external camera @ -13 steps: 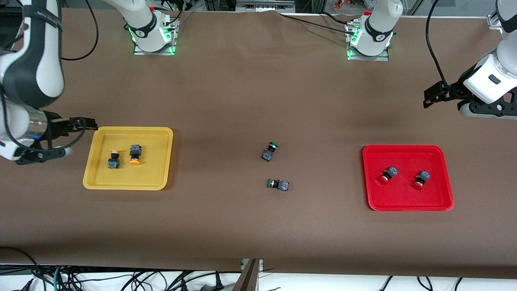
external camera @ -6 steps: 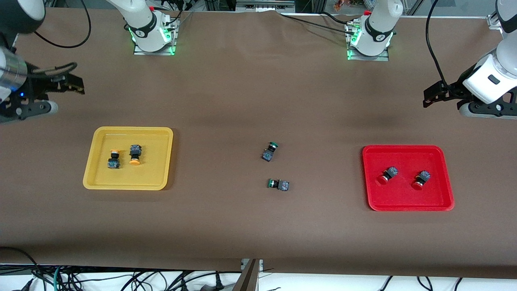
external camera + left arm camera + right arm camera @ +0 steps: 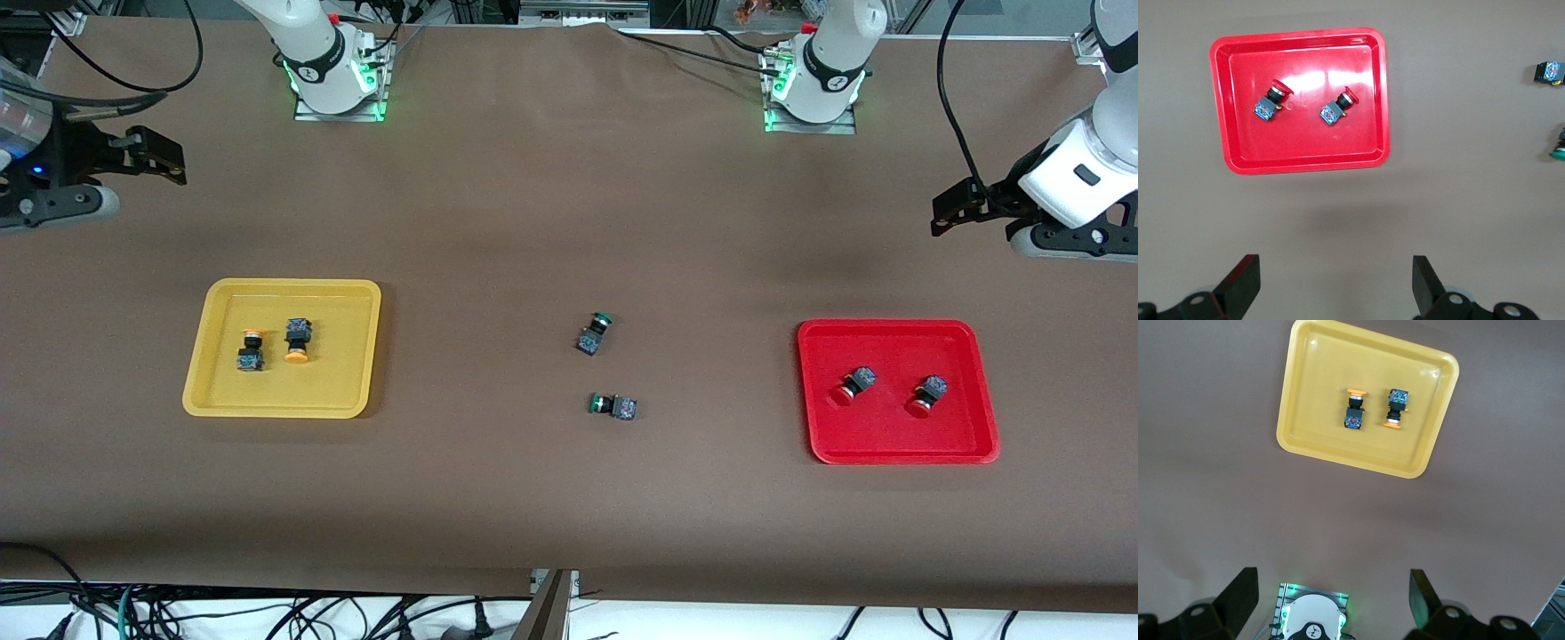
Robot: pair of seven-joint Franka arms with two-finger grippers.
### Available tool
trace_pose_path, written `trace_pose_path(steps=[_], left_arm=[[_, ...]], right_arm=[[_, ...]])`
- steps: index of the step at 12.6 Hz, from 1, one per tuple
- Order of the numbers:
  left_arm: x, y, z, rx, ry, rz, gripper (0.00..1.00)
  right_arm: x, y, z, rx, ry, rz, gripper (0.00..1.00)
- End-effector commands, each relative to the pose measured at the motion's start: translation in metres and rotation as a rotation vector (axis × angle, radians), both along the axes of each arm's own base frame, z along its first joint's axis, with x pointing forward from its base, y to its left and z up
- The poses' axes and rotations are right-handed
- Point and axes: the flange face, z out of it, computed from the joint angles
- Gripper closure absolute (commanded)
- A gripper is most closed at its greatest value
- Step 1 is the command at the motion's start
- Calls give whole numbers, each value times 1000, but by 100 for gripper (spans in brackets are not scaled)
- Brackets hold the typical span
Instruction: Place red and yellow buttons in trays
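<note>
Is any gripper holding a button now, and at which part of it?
Nothing is held. The left gripper and the right gripper are both open and empty, raised over bare table.

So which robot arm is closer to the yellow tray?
The right. Its tool hangs over bare table by the yellow tray's end; the left tool waits up at the red tray's end.

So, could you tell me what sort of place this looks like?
Probably a robotics lab: two arm bases bolted to a cloth-covered table, loose cables along its edge, and sorting trays of buttons.
</note>
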Motion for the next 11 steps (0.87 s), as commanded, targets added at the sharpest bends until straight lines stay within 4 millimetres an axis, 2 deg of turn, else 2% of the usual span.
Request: trace_pose_path(steps=[1,11], left_arm=[[-3,-1,2,-13,5,8,0],[-2,-2,2,-17,4,10,0]], right_arm=[[-16,-5,22,-8,-52,8,0],[-13,-7,16,-4,-38,-16,0]])
